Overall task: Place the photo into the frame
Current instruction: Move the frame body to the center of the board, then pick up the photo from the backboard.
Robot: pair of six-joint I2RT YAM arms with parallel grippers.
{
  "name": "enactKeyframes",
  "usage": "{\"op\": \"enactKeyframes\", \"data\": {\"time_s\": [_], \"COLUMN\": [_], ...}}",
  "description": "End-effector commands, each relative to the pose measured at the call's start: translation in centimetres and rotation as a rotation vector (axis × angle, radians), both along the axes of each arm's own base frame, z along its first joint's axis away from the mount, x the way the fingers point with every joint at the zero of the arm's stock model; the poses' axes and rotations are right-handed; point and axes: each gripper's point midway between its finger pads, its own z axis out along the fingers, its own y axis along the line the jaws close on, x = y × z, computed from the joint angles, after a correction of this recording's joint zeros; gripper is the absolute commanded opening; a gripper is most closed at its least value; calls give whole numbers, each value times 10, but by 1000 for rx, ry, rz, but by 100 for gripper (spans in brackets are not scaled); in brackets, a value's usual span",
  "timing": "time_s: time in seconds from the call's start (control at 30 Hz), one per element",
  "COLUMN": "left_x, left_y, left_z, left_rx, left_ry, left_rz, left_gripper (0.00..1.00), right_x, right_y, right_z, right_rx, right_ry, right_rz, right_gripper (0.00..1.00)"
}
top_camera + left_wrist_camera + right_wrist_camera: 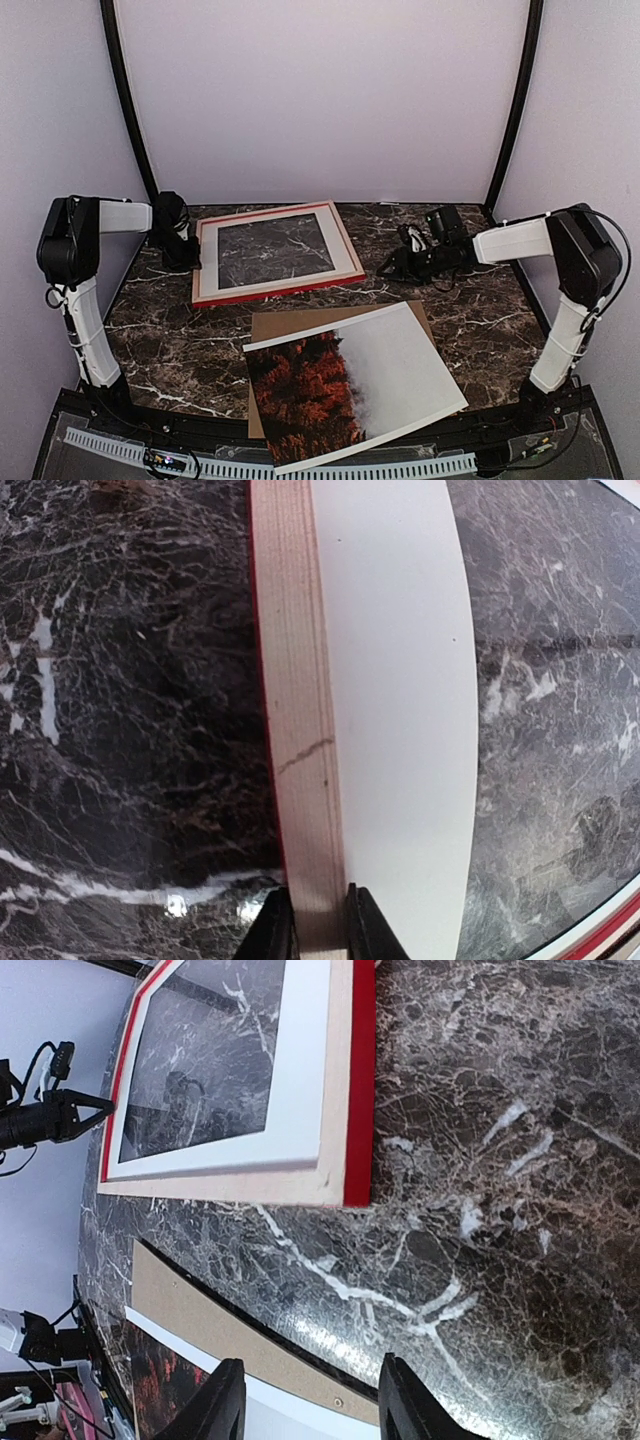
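Down at the near edge of the dark marble surface [480, 330] lies the photo [350, 385], a print of red-orange trees fading into white fog. It sits face up and turned at an angle. Most of it rests on a brown backing board [290, 325], and its near corner reaches past the front edge of the surface. Behind it, across a strip of bare marble and left of centre, the frame [280, 288] lies flat with its pale wood side up and a red edge showing. A white mat [210, 255] sits inside it, and marble shows through the mat's window. The left arm's fingers [278, 935] are at the frame's left rail, set narrowly, one on each side of the pale wood and pressed against it. The right arm's fingers [215, 1405] hang over bare marble just right of the frame, about half open, with nothing between them. Pale walls enclose the surface on three sides.
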Motion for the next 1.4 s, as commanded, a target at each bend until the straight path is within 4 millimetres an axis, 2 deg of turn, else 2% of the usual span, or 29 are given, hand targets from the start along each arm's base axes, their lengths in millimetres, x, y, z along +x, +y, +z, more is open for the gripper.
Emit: {"op": "enactKeyframes", "data": {"time_s": [0.0, 0.17, 0.37, 0.5, 0.67, 0.8, 0.9, 0.93, 1.0, 1.03, 1.07, 1.1, 1.13, 1.27, 1.37], "left_x": [-19, -33, -27, -13, -15, -45, -87, -96, -128, -140, -153, -164, -179, -209, -221], "left_y": [-14, -25, -26, -23, -27, -59, -93, -100, -116, -127, -129, -138, -143, -148, -152], "left_z": [12, 14, 24, 45, 83, 106, 112, 113, 99, 103, 91, 93, 86, 67, 60], "left_rx": [3, -3, -8, 4, -38, -152, -221, -234, -275, -293, -304, -315, -324, -327, -347], "left_ry": [-9, -5, -43, -112, -217, -257, -254, -253, -200, -204, -169, -171, -149, -95, -74], "left_rz": [-52, -77, -58, -31, -17, -86, -164, -179, -212, -245, -243, -271, -286, -310, -330], "left_gripper": [17, 18, 37, 56, 66, 70, 73, 73, 73, 74, 74, 74, 74, 74, 74], "right_x": [-9, -26, -54, -83, -116, -135, -146, -149, -157, -158, -162, -165, -168, -178, -182], "right_y": [-4, -17, -43, -59, -79, -78, -71, -68, -61, -60, -56, -52, -49, -35, -28], "right_z": [4, 1, 0, -5, -13, -20, -21, -21, -19, -18, -17, -17, -16, -22, -33], "right_rx": [-17, -68, -186, -244, -292, -289, -300, -303, -313, -317, -317, -314, -310, -305, -321], "right_ry": [-21, -6, 9, 45, 76, 96, 87, 79, 62, 55, 46, 40, 35, 32, 41], "right_rz": [3, -7, -43, -73, -130, -136, -109, -99, -68, -64, -45, -32, -19, 24, 41], "right_gripper": [47, 47, 48, 49, 51, 54, 56, 56, 55, 55, 55, 54, 54, 54, 53]}}
